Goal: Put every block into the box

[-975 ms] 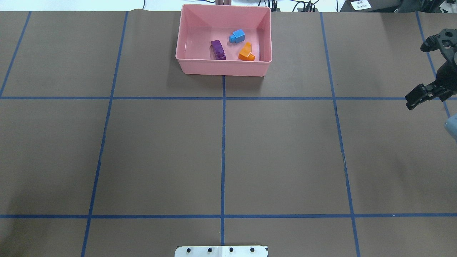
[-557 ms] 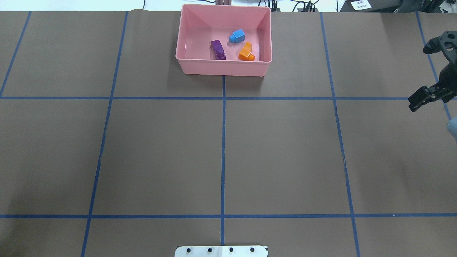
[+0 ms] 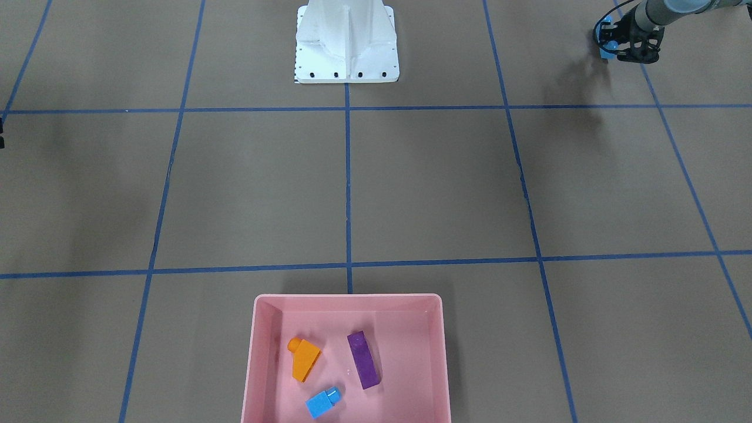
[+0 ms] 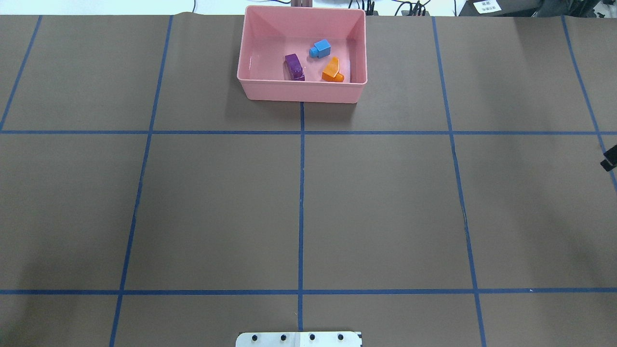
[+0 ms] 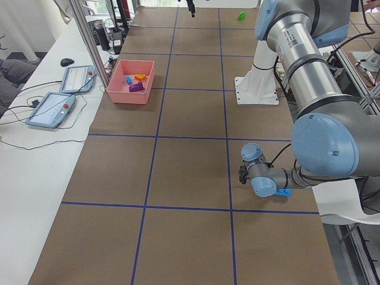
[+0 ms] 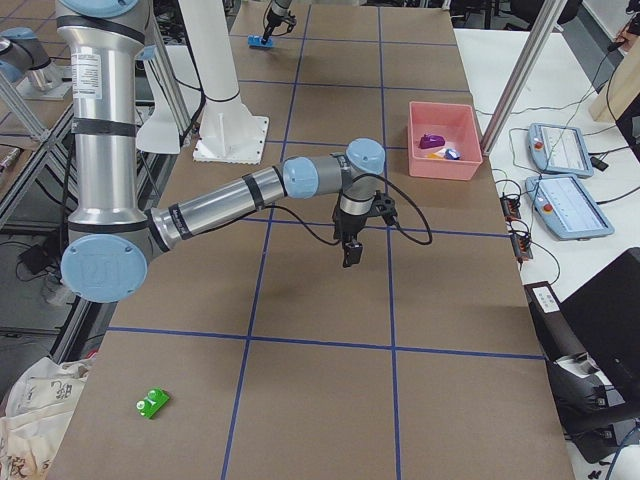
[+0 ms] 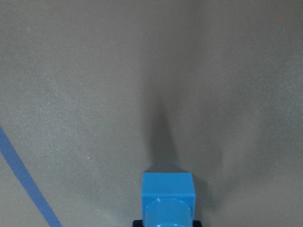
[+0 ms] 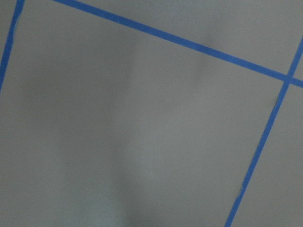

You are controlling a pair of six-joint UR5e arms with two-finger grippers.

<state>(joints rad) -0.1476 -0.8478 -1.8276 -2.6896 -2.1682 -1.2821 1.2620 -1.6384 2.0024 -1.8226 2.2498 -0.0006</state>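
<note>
The pink box (image 4: 301,96) stands at the table's far edge. Inside it lie a purple block (image 4: 294,66), a small light-blue block (image 4: 320,48) and an orange block (image 4: 332,70). My left gripper (image 3: 615,46) is low over the table beside the robot's base, shut on a long light-blue block (image 7: 168,196) with black fingertips hugging its sides. A green block (image 6: 152,403) lies alone near the table's right end. My right gripper (image 6: 365,232) hangs above the table with fingers spread and nothing between them. Only one fingertip (image 4: 609,159) shows at the overhead view's right edge.
The white base plate (image 3: 346,53) sits at the robot's side of the table. Two tablets (image 6: 555,148) and cables lie on the white bench beyond the box, beside an aluminium post (image 5: 89,41). Blue tape lines grid the brown table cover.
My right gripper has moved right and toward the robot, sliding almost out of the overhead view. The three blocks in the box have not moved.
</note>
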